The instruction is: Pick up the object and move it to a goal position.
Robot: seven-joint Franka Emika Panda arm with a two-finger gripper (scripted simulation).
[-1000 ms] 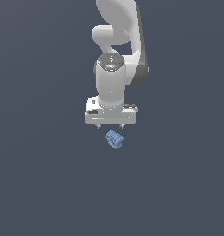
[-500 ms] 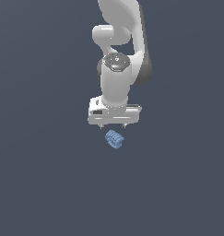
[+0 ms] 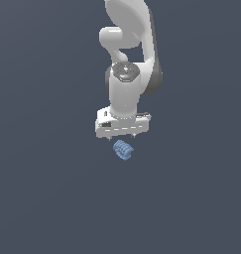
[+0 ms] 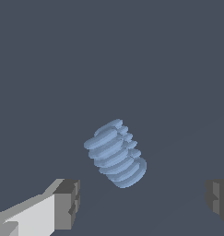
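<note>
Plain dark grey-blue floor, nothing on it but the arm and one piece.

Exterior view: white gripper [image 3: 123, 135] hangs just above the light-blue ridged object [image 3: 124, 150], pointing down, not touching it; object lies on the floor, just below and slightly toward the exterior view's right of the palm. Wrist view: object [image 4: 115, 153] rests tilted on its side, between the two fingertips [image 4: 67, 204], which stand spread wide, well clear on either side. Judgement: pre-grasp alignment, spread to straddle the piece; descent not yet made.
</note>
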